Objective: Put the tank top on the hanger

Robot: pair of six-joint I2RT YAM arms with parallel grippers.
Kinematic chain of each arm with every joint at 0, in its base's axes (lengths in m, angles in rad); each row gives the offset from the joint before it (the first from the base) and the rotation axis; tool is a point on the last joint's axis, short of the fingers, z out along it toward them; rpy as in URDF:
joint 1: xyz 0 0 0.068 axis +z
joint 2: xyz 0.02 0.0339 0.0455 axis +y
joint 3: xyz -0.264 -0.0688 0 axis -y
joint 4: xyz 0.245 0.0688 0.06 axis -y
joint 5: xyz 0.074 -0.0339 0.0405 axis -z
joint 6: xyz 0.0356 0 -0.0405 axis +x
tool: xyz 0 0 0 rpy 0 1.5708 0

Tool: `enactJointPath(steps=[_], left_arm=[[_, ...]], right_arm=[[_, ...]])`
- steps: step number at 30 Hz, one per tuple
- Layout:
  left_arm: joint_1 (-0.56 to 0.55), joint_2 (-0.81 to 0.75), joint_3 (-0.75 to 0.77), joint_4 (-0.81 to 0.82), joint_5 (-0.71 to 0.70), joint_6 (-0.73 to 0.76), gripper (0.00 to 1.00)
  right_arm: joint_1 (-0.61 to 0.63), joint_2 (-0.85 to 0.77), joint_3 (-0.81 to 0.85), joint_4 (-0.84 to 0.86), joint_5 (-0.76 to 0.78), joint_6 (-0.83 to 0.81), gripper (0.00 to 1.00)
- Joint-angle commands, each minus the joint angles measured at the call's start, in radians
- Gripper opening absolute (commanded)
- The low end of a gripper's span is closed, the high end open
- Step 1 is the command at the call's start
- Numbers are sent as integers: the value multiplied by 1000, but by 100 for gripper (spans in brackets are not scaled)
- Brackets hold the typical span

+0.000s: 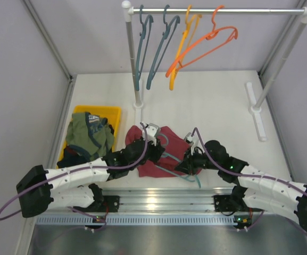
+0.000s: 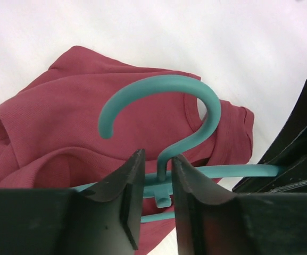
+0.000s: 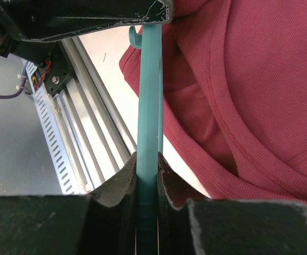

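Two robot arms grip a teal hanger (image 2: 209,103) above a maroon tank top (image 2: 79,106) on a white table (image 1: 217,106).

The left gripper (image 2: 156,162) pinches the hanger's neck just below the hook, which curves over the tank top's middle. The right gripper (image 3: 148,162) clamps one thin hanger bar beside the tank top's edge nearest the arm bases. The tank top lies crumpled on the table. A yellow bin (image 1: 115,113) of clothes sits to its left, a clothes rail (image 1: 217,10) behind it.
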Motion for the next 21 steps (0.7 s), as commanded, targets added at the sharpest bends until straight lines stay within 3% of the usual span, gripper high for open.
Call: enactJointPath(steps=[1,3,4,7,11,14,17,21], left_arm=[[-2,13,-9,123,-19,12,26],[-2,18,-9,125,-12,20,13],[-3,19,-9,125,-14,24,0],[-3,15,-12,123,-17,52,0],[-7,9,-9,108,-26,87,0],[-7,9,-6,102,-25,107,0],[-7,6,-14,96,-32,118,0],[-8,-5,-18,86,-52,127,0]], right_arm=[[23,0,46,85,0,-20,0],[24,0,50,74,8,-20,0],[24,0,56,66,13,-21,0],[24,1,73,23,46,-20,0],[27,-3,105,-58,118,2,39],[26,-38,139,-150,195,19,58],[26,-77,181,-257,319,60,70],[23,-103,234,-441,528,175,75]])
